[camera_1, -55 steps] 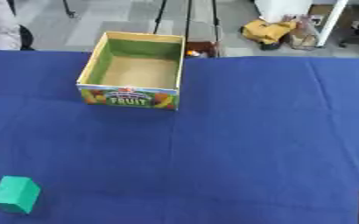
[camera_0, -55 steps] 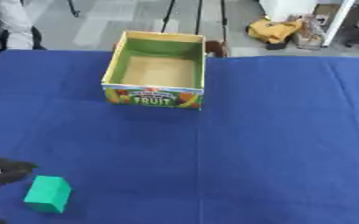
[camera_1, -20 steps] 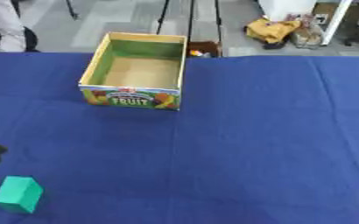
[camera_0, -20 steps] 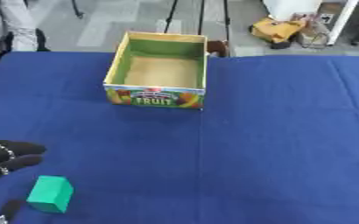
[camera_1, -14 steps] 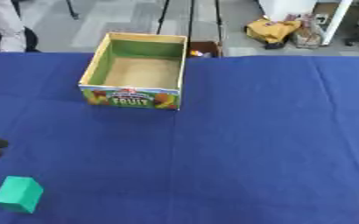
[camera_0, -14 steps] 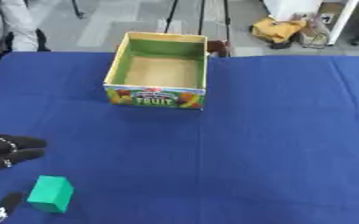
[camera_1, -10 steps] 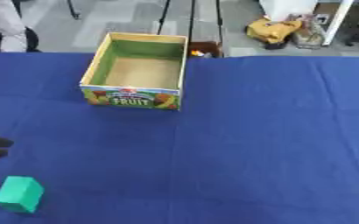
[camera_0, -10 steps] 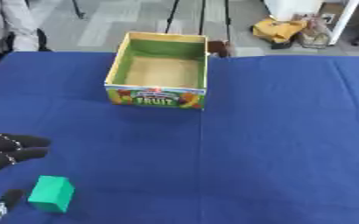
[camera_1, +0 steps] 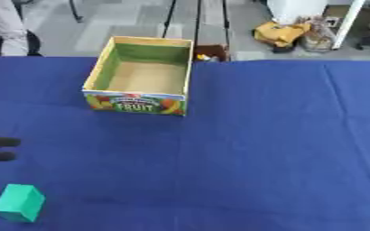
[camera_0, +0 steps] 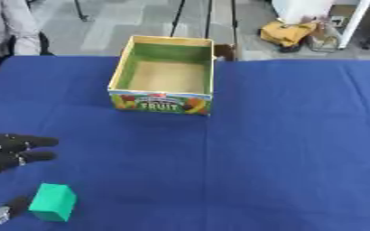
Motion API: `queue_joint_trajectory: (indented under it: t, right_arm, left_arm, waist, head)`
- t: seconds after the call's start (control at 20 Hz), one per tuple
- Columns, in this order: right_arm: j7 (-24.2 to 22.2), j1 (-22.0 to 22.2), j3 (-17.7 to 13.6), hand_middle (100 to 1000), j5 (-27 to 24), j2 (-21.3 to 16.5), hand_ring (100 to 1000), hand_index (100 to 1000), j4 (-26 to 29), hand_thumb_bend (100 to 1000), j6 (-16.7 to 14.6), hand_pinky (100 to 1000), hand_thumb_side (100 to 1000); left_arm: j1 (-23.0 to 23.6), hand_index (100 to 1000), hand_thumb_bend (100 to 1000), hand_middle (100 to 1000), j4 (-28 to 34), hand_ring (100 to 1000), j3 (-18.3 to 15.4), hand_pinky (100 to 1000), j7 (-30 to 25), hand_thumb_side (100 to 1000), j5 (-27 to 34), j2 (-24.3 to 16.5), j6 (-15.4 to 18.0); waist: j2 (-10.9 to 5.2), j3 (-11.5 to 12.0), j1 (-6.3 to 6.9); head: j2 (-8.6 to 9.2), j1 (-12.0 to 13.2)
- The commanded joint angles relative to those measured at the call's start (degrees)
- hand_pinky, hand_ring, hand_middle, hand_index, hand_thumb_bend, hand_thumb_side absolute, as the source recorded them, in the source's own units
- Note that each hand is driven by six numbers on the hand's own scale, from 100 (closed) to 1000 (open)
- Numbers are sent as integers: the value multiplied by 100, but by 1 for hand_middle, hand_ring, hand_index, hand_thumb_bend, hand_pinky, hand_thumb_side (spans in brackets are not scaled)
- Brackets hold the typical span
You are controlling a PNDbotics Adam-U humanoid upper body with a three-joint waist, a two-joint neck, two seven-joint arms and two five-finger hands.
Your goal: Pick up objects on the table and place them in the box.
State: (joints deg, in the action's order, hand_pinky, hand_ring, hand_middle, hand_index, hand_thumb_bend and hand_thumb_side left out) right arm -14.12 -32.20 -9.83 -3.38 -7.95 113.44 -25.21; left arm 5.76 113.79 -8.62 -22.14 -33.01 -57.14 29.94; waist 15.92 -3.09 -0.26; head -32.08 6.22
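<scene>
Now straddles the green block [camera_0: 52,202]: left hand [camera_0: 6,151] spread wide, fingers [camera_0: 32,142] beyond it, thumb nearer, holding nothing. Box [camera_0: 166,74] empty; grasp not yet made.

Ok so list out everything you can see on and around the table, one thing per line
Box: one, cardboard, green inside, FRUIT printed on front, open and empty, far centre-left of the table.
Block: one, green, near-left corner of the table.
Table: one, blue cloth-covered.
Yellow bag: one, on the floor beyond the table, far right.
Left hand: one, black, open, at the left edge just beyond the block, not touching it.
Right hand: only a dark sliver at the lower right corner.
</scene>
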Motion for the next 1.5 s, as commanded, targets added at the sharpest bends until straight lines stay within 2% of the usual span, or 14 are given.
queue_joint_trajectory:
  t: [0.05, 0.15, 0.25, 0.35, 0.4, 0.45, 0.5, 0.55, 0.6, 0.85, 1.05, 1.1, 1.3, 1.5]
  right_arm:
    - [-25, -34, 3, 504, -53, -122, 905, 858, 115, 100, -4, 851, 744]
    - [-30, -30, 0, 503, -54, -125, 906, 858, 115, 100, 1, 851, 743]
    - [-35, -26, -1, 503, -55, -123, 906, 858, 115, 100, 4, 852, 742]
    - [-38, -24, -4, 503, -56, -123, 906, 858, 115, 100, 8, 852, 741]
    - [-39, -23, -5, 502, -55, -122, 906, 857, 115, 100, 10, 852, 739]
    - [-41, -22, -6, 502, -55, -120, 906, 857, 115, 100, 12, 852, 739]
    - [-44, -21, -6, 501, -54, -120, 906, 855, 115, 100, 13, 852, 740]
    - [-47, -20, -6, 501, -53, -120, 906, 855, 115, 100, 13, 852, 739]
    - [-50, -19, -7, 500, -52, -121, 906, 852, 115, 100, 13, 852, 737]
    - [-70, -13, -14, 498, -48, -130, 907, 845, 115, 100, 17, 853, 734]
    - [-83, -7, -17, 497, -54, -136, 908, 846, 115, 100, 21, 853, 733]
    - [-88, -6, -18, 496, -57, -136, 908, 846, 115, 100, 21, 854, 733]
    - [-97, -3, -27, 496, -61, -135, 909, 846, 115, 100, 23, 855, 731]
    - [-98, -5, -31, 495, -62, -128, 910, 847, 115, 100, 26, 856, 729]
  left_arm:
    - [-64, 1000, 192, 1000, 77, 975, 8, 897, -218, 882, -96, -274, 20]
    - [-78, 1000, 175, 1000, 80, 974, 37, 897, -324, 846, -144, -299, 65]
    - [-90, 1000, 118, 1000, 79, 971, 64, 892, -396, 772, -176, -316, 102]
    - [-96, 1000, 124, 1000, 61, 969, 91, 891, -438, 792, -187, -328, 114]
    - [-96, 1000, 173, 1000, 41, 966, 113, 886, -474, 852, -189, -337, 132]
    - [-99, 1000, 194, 1000, 18, 966, 130, 884, -506, 870, -189, -346, 150]
    - [-102, 1000, 266, 985, -8, 958, 143, 876, -534, 947, -197, -361, 166]
    - [-106, 1000, 276, 982, -40, 957, 157, 875, -558, 959, -211, -375, 181]
    - [-113, 1000, 355, 964, -77, 951, 168, 871, -577, 1000, -228, -390, 193]
    - [-172, 1000, 503, 951, -304, 938, 215, 861, -566, 1000, -270, -437, 254]
    - [-219, 1000, 460, 946, -406, 933, 204, 856, -479, 1000, -217, -446, 214]
    - [-236, 1000, 413, 935, -450, 926, 206, 850, -462, 1000, -206, -449, 191]
    - [-311, 1000, 337, 926, -601, 922, 246, 848, -391, 1000, -127, -445, 112]
    - [-384, 1000, 312, 927, -645, 923, 320, 851, -420, 1000, -83, -446, 154]
  waist:
    - [-73, 6, 30]
    - [-69, 7, 33]
    - [-69, 8, 35]
    - [-70, 7, 34]
    - [-70, 6, 34]
    - [-69, 6, 33]
    - [-68, 5, 32]
    - [-67, 5, 31]
    - [-64, 5, 29]
    - [-52, 9, 23]
    - [-38, 17, 21]
    - [-36, 16, 21]
    - [-24, 4, 13]
    - [-15, -5, 5]
  head:
    - [79, 21]
    - [84, 23]
    - [84, 27]
    - [86, 33]
    - [92, 37]
    - [96, 38]
    - [100, 39]
    - [103, 42]
    - [105, 44]
    - [121, 58]
    - [127, 65]
    - [131, 68]
    - [149, 85]
    - [159, 101]
